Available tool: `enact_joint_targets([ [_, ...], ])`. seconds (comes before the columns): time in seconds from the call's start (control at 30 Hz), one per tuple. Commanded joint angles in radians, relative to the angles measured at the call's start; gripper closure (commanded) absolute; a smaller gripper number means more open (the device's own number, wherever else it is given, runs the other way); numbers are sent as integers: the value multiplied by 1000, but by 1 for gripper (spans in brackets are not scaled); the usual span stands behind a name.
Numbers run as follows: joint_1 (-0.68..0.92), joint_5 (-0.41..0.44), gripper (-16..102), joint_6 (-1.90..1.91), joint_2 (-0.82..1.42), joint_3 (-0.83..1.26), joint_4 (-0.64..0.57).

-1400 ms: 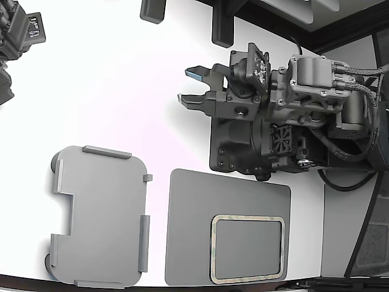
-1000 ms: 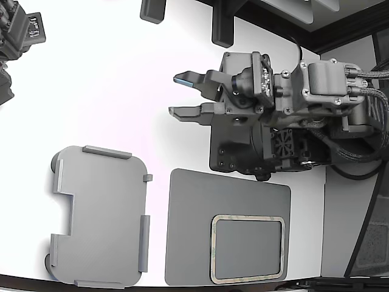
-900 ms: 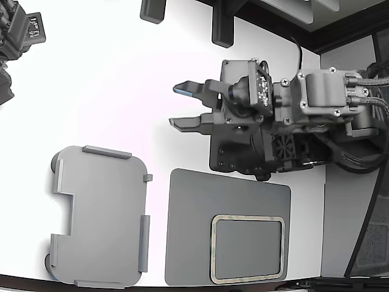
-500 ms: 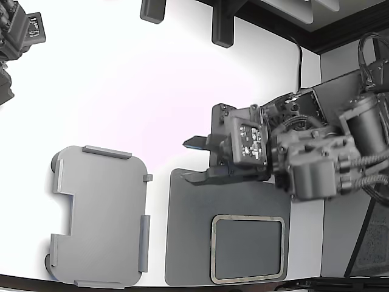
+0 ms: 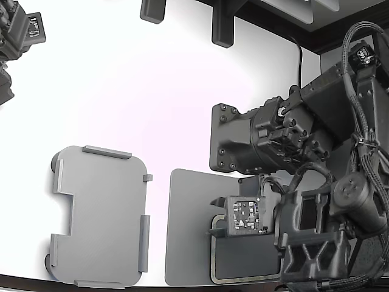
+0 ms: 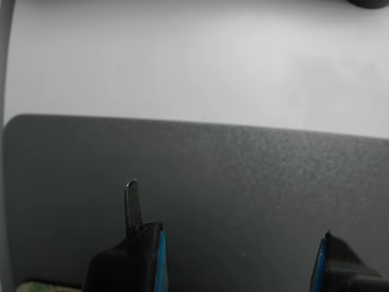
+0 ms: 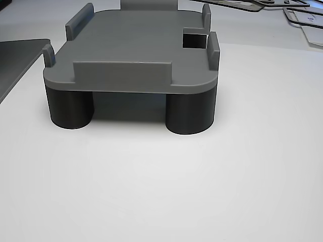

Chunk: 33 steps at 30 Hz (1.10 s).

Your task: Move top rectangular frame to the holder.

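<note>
Gripper (image 6: 237, 261) spread wide above my target, the frame (image 5: 214, 255), near the pad's (image 5: 188, 231) corner; holder (image 5: 100, 216) waits empty alongside.

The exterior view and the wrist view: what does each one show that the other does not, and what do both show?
Only the exterior view shows the holder, empty on the white table, and most of the top rectangular frame, partly hidden by the arm. Only the wrist view shows the gripper from close, its blue-padded jaws apart with nothing between them. Both show the dark grey pad, and the gripper above it.
</note>
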Motion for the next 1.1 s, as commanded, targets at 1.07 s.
enact_joint_targets([
  [1.07,252,-210,-11,318,-63,179,-89],
])
